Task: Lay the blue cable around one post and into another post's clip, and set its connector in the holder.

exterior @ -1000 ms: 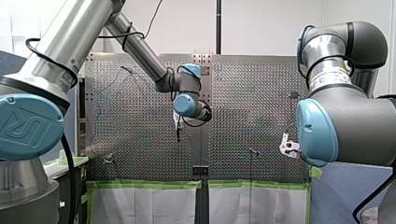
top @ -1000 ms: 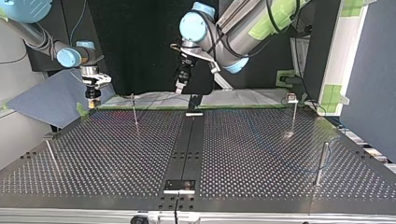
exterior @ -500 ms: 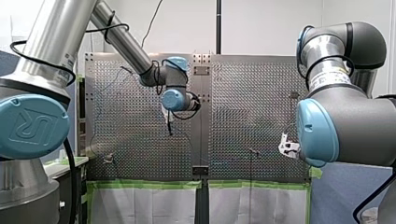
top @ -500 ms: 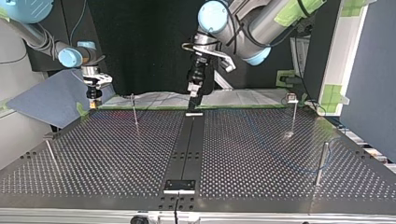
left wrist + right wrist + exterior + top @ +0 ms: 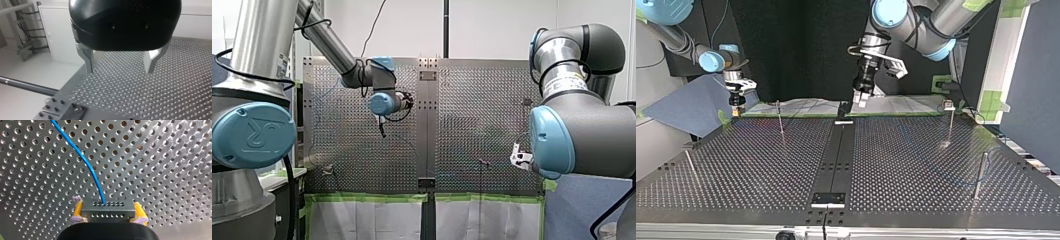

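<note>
The right gripper [image 5: 108,216] clamps the connector [image 5: 108,208]; the cable [image 5: 85,161] runs ahead from it. The left gripper [image 5: 120,70] gapes empty, well apart.

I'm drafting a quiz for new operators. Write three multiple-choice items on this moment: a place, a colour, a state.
1. Where is the connector relative to my right hand? A between its pads; B beside it, untouched; C under it, loose.
2. The cable is: A red; B blue; C green.
3. My left hand is: A open, empty; B shut on the cable; C shut on the connector.
Key: A, yellow pads clamp it in the right wrist view; B, the strand leaving the connector is blue; A, its metal fingers stand apart, nothing between.
</note>
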Controlling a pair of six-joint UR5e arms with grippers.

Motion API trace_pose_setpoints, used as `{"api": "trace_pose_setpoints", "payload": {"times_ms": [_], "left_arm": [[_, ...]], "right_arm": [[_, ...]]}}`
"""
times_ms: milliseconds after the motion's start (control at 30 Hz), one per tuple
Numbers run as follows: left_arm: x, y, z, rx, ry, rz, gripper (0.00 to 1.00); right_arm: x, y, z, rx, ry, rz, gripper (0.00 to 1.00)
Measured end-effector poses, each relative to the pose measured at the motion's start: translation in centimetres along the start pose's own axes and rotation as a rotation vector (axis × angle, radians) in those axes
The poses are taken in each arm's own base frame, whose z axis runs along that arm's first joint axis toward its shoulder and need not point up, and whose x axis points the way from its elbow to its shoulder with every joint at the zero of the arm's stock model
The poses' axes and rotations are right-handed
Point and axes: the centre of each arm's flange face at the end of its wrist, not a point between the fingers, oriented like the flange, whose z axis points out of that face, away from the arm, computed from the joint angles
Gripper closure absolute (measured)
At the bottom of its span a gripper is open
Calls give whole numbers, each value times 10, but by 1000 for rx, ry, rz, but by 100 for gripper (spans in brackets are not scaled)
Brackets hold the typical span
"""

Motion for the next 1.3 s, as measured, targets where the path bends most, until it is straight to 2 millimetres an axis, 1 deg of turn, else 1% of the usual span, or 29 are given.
{"api": "trace_pose_setpoints", "payload": {"times_ms": [133, 300, 433, 567, 767, 867, 1033, 1133, 1300], "left_arm": [[-9, 15, -3, 2, -29, 10, 0], [-3, 44, -14, -73, -4, 68, 0], [14, 60, -27, -114, 49, 103, 0], [39, 73, -45, -143, 122, 145, 0], [74, 86, -73, -158, 226, 198, 0], [84, 91, -86, -160, 262, 207, 0], [94, 95, -107, -154, 309, 213, 0], [95, 95, -108, -152, 312, 211, 0], [92, 93, -100, -147, 294, 199, 0]], "right_arm": [[0, 0, 0, 0, 0, 0, 100], [-1, -2, 0, 2, -2, 1, 100], [-2, -3, 0, 4, -2, 0, 100], [-2, -4, 0, 6, -2, 0, 100], [-3, -5, 0, 7, -3, 0, 100], [-3, -5, 0, 7, -3, 0, 100], [-3, -5, 0, 7, -3, 0, 100], [-3, -5, 0, 8, -3, 0, 100], [-3, -5, 0, 7, -3, 1, 100]]}}
